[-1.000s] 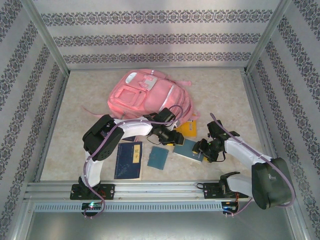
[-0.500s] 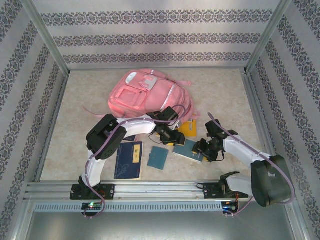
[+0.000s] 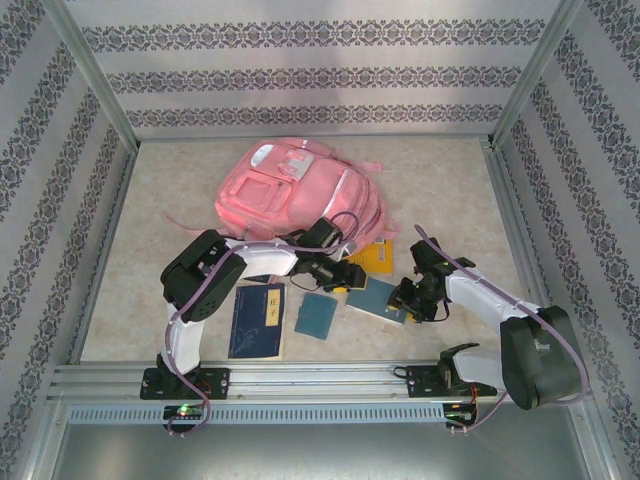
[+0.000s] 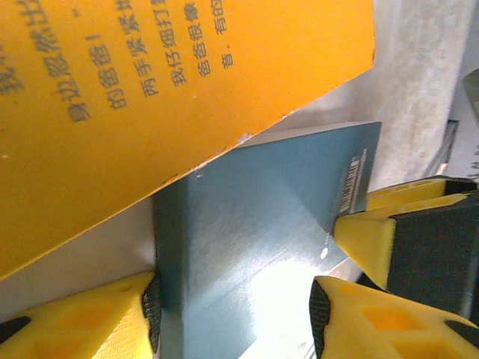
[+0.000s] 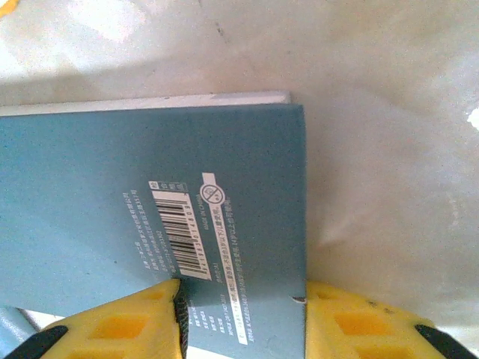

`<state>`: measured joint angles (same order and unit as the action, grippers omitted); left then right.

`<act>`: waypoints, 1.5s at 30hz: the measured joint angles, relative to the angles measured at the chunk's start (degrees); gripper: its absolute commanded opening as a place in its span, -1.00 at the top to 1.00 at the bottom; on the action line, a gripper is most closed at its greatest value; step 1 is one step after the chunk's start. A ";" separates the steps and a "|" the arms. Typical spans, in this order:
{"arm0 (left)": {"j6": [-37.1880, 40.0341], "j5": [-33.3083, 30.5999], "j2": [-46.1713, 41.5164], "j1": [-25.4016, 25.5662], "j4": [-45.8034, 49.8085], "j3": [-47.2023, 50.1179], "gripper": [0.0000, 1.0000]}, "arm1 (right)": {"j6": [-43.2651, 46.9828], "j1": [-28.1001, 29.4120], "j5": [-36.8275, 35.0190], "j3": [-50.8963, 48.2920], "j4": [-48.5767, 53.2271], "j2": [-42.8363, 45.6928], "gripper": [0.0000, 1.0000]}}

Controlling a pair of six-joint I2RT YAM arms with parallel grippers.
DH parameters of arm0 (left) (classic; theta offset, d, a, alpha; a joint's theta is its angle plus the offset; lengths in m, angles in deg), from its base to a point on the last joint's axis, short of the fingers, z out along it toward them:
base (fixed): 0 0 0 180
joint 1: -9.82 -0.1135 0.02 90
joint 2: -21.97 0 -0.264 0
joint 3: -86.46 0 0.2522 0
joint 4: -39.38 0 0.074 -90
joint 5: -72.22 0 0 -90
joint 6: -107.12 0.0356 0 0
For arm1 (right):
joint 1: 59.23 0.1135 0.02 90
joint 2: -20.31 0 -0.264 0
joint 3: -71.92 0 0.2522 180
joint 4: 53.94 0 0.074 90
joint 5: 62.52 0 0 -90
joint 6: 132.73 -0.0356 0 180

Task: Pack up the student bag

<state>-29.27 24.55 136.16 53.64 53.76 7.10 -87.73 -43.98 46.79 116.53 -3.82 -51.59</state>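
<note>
Student bag (image 3: 295, 190) lies flat on the table just beyond the teal book (image 3: 378, 298); a yellow book (image 4: 150, 97) overlaps that book's bag-side edge. Left gripper (image 4: 232, 299) part open, jaws apart over the teal book. Right gripper (image 5: 243, 299) straddles its corner; grasp cannot be told.

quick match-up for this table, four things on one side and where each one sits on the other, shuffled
Things:
1 student bag
2 orange book
3 navy book
4 small teal book

Places:
a leftmost of the books
b biggest thing, farthest back
c just right of the navy book
d beside the bag's near right corner

Pairs: 1-b, 2-d, 3-a, 4-c
</note>
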 measured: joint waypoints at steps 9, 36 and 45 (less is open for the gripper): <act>-6.84 3.45 -0.02 -1.46 -8.70 2.86 -0.03 | 0.00 -0.04 -0.22 0.00 0.17 0.20 0.22; -30.42 14.36 0.87 -3.13 -38.25 8.26 0.22 | 0.00 -1.68 -0.39 -1.25 1.09 4.31 0.18; -41.44 19.45 9.44 -2.62 -57.35 7.41 0.23 | 0.22 -2.40 1.38 -1.38 0.07 5.03 0.17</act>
<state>-70.71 44.00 145.60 51.01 -3.59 14.51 -87.51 -46.39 48.16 115.15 -3.75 -46.56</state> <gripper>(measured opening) 0.385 0.416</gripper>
